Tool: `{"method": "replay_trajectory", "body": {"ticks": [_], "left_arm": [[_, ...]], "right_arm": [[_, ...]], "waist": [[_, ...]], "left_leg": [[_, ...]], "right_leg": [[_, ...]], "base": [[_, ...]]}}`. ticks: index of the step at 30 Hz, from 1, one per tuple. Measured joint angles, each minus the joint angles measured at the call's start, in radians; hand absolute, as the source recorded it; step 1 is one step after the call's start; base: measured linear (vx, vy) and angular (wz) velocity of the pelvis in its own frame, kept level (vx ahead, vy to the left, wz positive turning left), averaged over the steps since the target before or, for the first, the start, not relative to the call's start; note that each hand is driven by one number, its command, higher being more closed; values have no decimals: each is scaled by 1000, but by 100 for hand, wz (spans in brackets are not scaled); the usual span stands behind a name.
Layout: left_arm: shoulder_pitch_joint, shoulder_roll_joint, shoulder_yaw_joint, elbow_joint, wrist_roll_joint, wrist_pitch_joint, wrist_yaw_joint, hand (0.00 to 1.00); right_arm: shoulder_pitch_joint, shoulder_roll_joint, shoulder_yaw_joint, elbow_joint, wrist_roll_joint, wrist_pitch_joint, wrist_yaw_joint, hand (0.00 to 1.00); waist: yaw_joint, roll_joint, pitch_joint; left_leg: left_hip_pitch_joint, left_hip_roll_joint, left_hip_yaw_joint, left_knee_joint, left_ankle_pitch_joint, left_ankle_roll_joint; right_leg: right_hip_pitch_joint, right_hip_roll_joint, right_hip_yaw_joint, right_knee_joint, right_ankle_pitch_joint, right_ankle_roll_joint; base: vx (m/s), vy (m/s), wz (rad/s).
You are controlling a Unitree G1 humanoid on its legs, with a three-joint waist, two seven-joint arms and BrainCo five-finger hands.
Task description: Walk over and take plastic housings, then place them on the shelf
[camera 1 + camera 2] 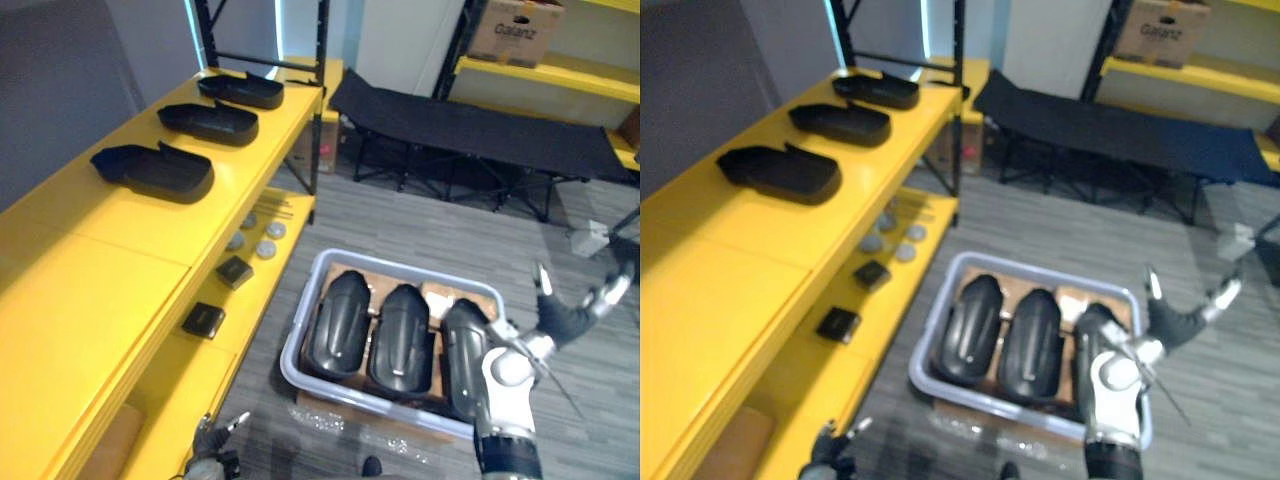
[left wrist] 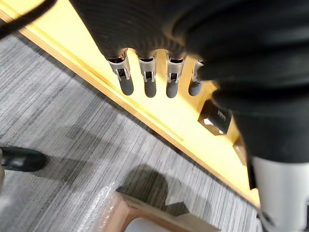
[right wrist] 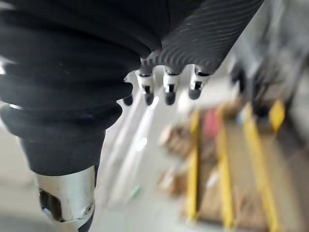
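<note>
Three black plastic housings (image 1: pixel 402 338) lie side by side in a grey bin (image 1: pixel 400 265) on the floor. Three more housings (image 1: pixel 155 170) rest in a row on the top board of the yellow shelf (image 1: pixel 90 280) at the left. My right hand (image 1: pixel 570 315) is raised to the right of the bin, open with fingers (image 3: pixel 169 89) spread and holding nothing. Low beside the shelf's bottom board hangs my left hand (image 1: pixel 215 435), its fingers (image 2: pixel 149 79) straight and empty.
Two small black boxes (image 1: pixel 204 319) and some grey discs (image 1: pixel 265 247) lie on the lower shelf board. A black folding cot (image 1: pixel 470 130) stands behind the bin. A cardboard box (image 1: pixel 515 30) sits on a far yellow rack. Grey floor surrounds the bin.
</note>
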Motion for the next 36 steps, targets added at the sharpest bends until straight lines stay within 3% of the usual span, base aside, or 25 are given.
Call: {"method": "replay_trajectory", "body": {"ticks": [3,6,10,15,24,32,36], "left_arm": [[8,-5,6,0,0,-14,0,0],[32,-17,31,1,0,-29,0,0],[47,-28,30,4,-2,-29,-1,0],[45,-29,28,6,-2,-30,-7,0],[45,-29,-11,8,1,-31,-7,0],[20,-29,-51,-5,6,-70,-8,0],[14,-28,-51,-41,13,-68,-8,0]], "right_arm": [[12,-1,17,-2,9,19,45,0],[33,-1,18,6,34,80,44,0],[84,-2,11,102,50,175,-5,0],[110,4,-53,294,115,235,-81,0],[138,9,-101,411,138,234,-101,0],[137,9,-100,449,135,235,-66,0],[132,7,-95,449,117,233,-42,0]], "waist": [[5,-4,-2],[4,-5,-3],[4,-5,-3],[1,-2,-1],[-1,5,0],[2,10,-4],[4,18,-5]], "left_leg": [[-9,-1,-13,4,0,0],[-12,0,-17,7,0,0],[-10,1,-14,8,0,0],[-11,2,-8,13,0,0],[-11,5,9,15,-1,-1],[-11,-4,8,15,-1,0],[-13,7,13,36,-10,16]], "right_leg": [[0,0,-12,0,0,0],[0,0,-24,0,0,0],[0,0,-23,0,0,0],[0,-3,-15,0,0,0],[-7,-1,1,0,1,-1],[-13,-9,3,1,2,0],[-63,-7,1,121,-2,-5]], "base": [[0,-8,12],[10,-2,8],[0,0,0],[-17,0,-5],[-23,-7,-6],[12,7,0],[-44,53,-5]]}}
